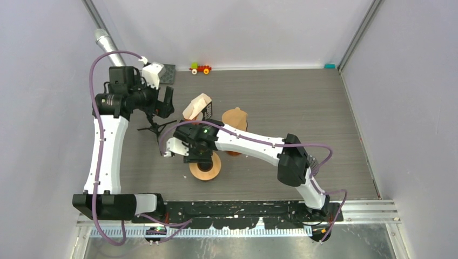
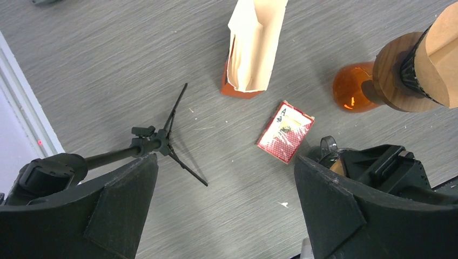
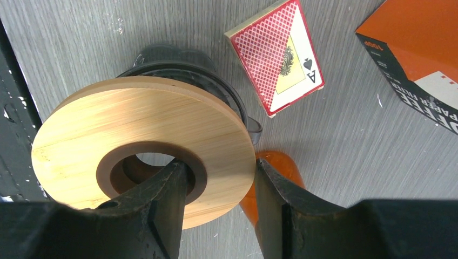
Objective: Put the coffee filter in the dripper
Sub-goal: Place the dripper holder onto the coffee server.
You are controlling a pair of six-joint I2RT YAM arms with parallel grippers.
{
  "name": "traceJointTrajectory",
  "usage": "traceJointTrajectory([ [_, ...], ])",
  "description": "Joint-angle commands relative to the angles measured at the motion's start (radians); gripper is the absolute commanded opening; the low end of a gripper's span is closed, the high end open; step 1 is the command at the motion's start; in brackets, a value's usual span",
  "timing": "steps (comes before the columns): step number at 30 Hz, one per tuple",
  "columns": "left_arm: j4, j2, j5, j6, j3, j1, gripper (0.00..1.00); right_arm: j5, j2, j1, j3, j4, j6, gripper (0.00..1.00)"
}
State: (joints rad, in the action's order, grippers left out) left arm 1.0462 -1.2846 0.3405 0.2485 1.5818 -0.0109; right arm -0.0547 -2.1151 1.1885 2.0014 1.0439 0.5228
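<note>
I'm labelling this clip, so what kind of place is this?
Probably a robot test booth, not a home: plain walls box in a grey tabletop, robot arms are bolted at its near edge, and unrelated props, a card pack and small toy, lie about.

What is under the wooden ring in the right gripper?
Below the wooden ring, held by the right gripper, a dark round body with a small handle shows past its far edge, and an orange piece shows beside it. The wood hides the rest.
</note>
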Motion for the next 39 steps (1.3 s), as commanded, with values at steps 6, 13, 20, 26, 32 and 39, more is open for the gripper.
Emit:
traceJointTrajectory([
  [6,-0.029,0.051,0.070,0.027,0.006,0.005,1.00,-0.021,-0.047,-0.010,0.102,0.066,-0.007,0.08],
  [13,-0.035,0.048,0.151,0.030,-0.046,0.005,1.00,-0.006,-0.080,-0.024,0.143,0.079,-0.016,0.09],
  [20,-0.038,0.041,0.188,0.031,-0.069,0.005,1.00,-0.001,-0.099,-0.035,0.161,0.080,-0.018,0.10],
  [26,-0.036,0.038,0.202,0.034,-0.072,0.005,1.00,-0.002,-0.115,-0.034,0.175,0.087,-0.021,0.12],
  [32,-0.034,0.035,0.213,0.034,-0.076,0.005,1.00,0.004,-0.133,-0.034,0.203,0.101,-0.029,0.14],
  [39,-0.032,0.034,0.216,0.037,-0.074,0.005,1.00,-0.002,-0.140,-0.034,0.200,0.105,-0.030,0.20],
])
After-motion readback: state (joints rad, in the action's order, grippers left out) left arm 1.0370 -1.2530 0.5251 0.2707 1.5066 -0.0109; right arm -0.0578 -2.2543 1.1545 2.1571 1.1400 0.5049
